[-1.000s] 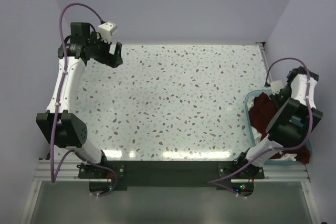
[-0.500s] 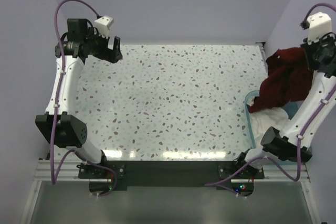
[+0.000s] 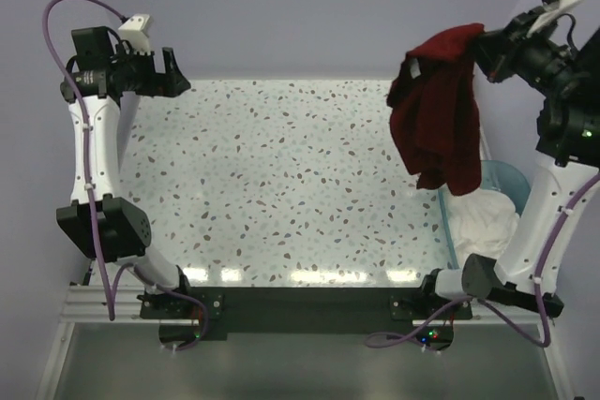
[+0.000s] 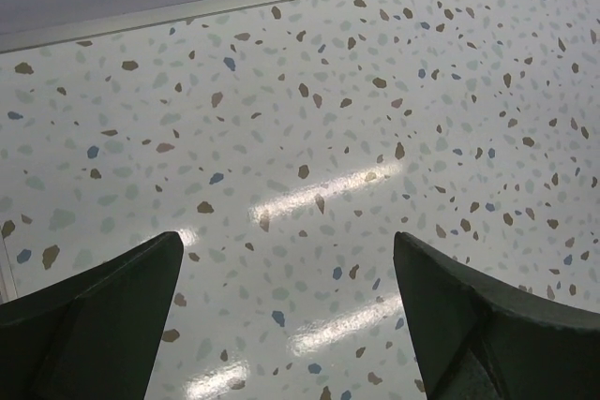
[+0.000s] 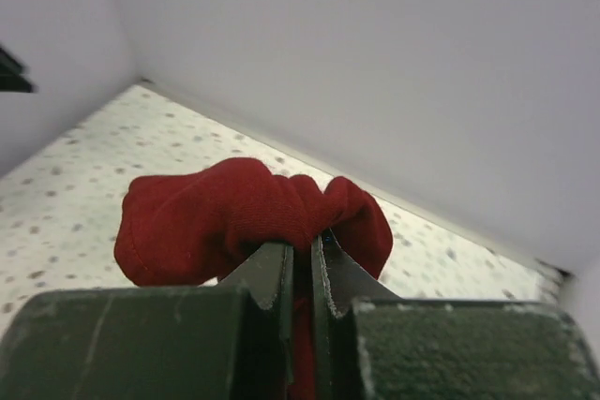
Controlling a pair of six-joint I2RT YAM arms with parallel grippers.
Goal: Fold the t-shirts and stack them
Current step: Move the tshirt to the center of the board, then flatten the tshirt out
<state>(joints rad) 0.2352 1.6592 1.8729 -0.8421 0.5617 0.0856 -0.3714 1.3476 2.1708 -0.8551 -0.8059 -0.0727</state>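
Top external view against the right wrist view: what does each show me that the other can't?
Only top external: the dark red cloth t-shirt hanging full length from the raised right arm, a white cloth t-shirt heaped in the light blue plastic tub, and the left gripper raised near the far left corner. Only right wrist: the right gripper seen close, pinched shut on a bunched fold of the red shirt. Both: the red shirt and the speckled white table.

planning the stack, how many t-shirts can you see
2: a maroon t-shirt hanging from the right claw, a white t-shirt in the blue tub. Others may hide beneath.
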